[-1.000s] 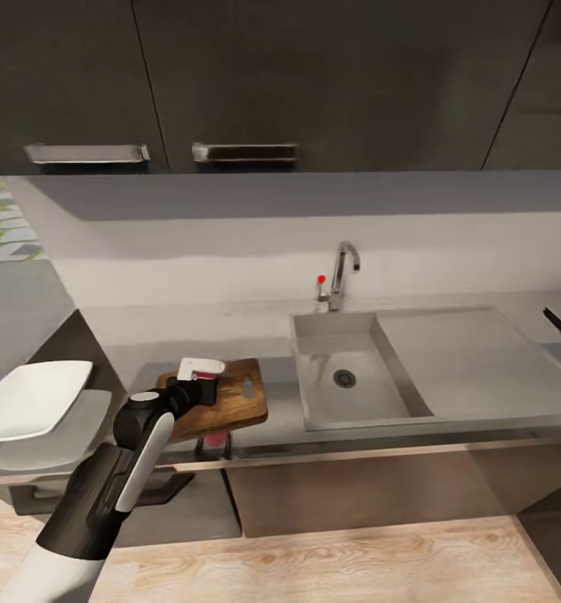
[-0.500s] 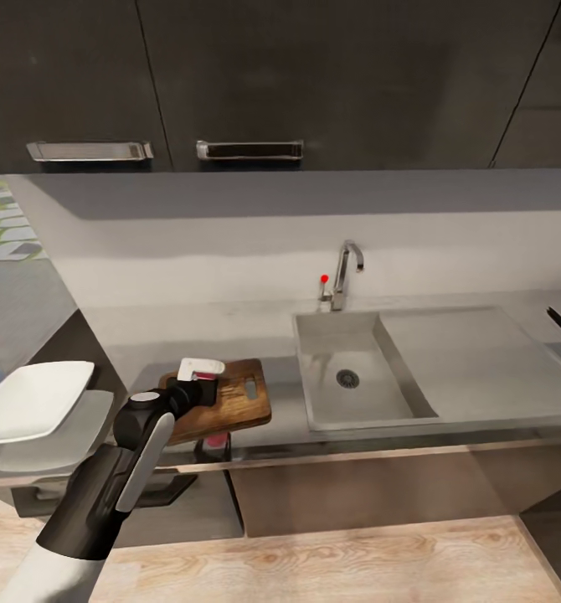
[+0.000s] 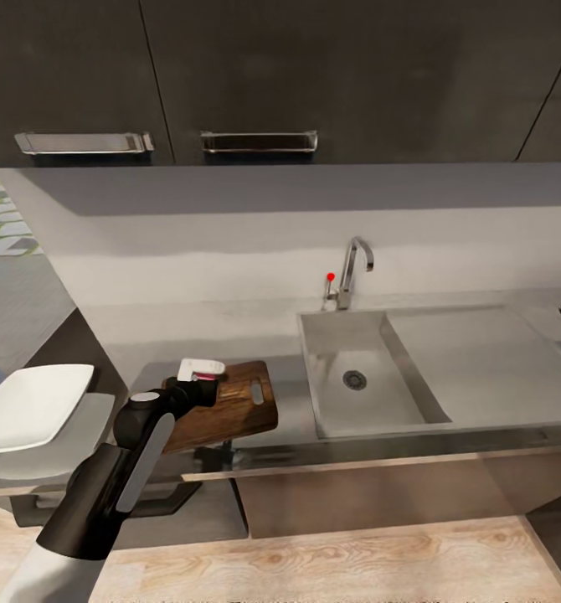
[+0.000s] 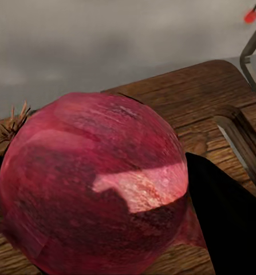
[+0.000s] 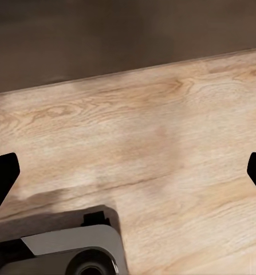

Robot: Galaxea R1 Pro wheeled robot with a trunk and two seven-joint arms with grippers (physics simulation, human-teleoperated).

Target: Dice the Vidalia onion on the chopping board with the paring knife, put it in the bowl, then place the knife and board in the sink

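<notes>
My left gripper (image 3: 203,381) clamps the Vidalia onion (image 4: 93,186) just above the chopping board (image 3: 230,404), left of the sink (image 3: 356,377). My right gripper's (image 5: 128,172) jaws stand wide over the wooden floor (image 5: 162,132).

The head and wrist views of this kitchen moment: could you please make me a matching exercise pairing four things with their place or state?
Things:
1. Vidalia onion
2. chopping board
3. bowl
4. right gripper

Places or states:
A. white, at the countertop's left end
B. open above the wooden floor
C. held in the left gripper over the board
D. lying left of the sink

Pairs: 1-C, 2-D, 3-A, 4-B
</notes>
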